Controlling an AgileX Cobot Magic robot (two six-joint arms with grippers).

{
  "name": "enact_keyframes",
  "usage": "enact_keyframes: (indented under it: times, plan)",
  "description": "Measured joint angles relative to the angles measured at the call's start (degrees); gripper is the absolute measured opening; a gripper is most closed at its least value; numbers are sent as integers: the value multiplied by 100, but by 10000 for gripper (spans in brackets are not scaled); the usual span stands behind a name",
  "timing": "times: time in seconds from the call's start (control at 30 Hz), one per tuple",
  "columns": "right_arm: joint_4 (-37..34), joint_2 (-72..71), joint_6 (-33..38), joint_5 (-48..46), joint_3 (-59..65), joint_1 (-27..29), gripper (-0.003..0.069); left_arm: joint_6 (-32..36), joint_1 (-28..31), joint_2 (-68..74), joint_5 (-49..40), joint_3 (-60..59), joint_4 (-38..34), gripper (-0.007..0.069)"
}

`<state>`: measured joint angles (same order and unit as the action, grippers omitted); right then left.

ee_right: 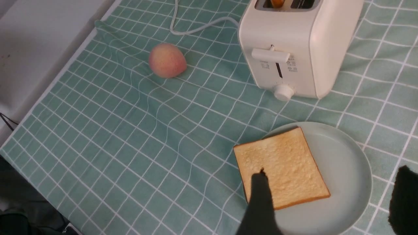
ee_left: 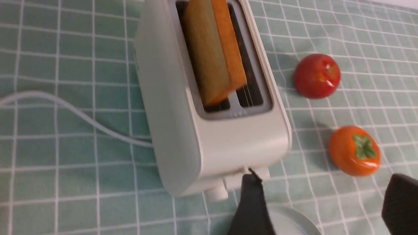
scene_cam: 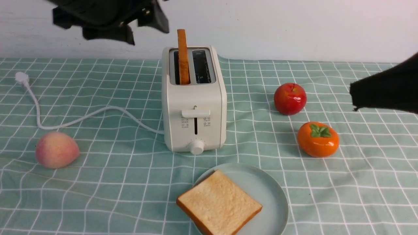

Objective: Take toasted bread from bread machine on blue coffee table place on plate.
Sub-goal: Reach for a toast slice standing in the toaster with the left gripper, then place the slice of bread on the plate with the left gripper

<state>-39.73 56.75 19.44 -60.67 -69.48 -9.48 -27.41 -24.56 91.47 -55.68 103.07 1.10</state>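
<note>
Front view gives us the whole layout, biggest first. The table (scene_cam: 98, 195), teal grid cloth, carries everything. Mid-table stands the bread machine (scene_cam: 194, 107), lever twd us. Just in front of it sits the plate (scene_cam: 276, 195).

We judge the task approx half done. One toast slice (scene_cam: 218, 204) lies flat on the plate, a corner hanging over the rim on the robot's left. The second slice (scene_cam: 183, 55) stands upright in the machine's left slot, top poking well above it, not yet taken. Right slot is empty. Left to do: grip that slice, lift it clear, set it on the plate beside or atop the first.

Smaller stuff: peach (scene_cam: 57, 150), persimmon (scene_cam: 317, 139) & apple (scene_cam: 290, 98) lie well apart from the plate, not in the way.

The left end effector (ee_left: 326, 209) hangs high, above & left of the machine, fingers spread, holding nothing. The right end effector (ee_right: 333, 182) hovers off to the right, also spread & empty.

Views differ. Left wrist view looks down into the slots, so we get the second slice's broad face & the bare wires of the empty slot. Front view has that slice edge-on only. Left wrist view has no peach & only a sliver of plate. Right wrist view shows the plated slice whole, whereas front view crops its near corner, but it lacks apple & persimmon. Front view alone shows the plug (scene_cam: 21, 78).
</note>
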Motion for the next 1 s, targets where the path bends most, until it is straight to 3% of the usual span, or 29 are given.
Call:
enact_keyframes:
  times: [0.13,0.43,0.57,0.7,1.0]
  plan:
    - [299,-158,-286,-250,-2,0,494,-777,-257,1270,-546,1432,1145,578]
    - [401,-177,-426,-371,-2,0,494,-991,-257,3280,-425,2838,1546,583]
    - [461,-177,-445,-371,-2,-135,494,-807,-257,3692,-294,2960,1487,440]
    - [500,-177,-439,-371,-2,-406,494,-685,-257,3549,-556,3201,1640,93]
    - [1172,-177,-507,-374,-2,-448,494,449,-257,1665,-1607,3825,2320,108]
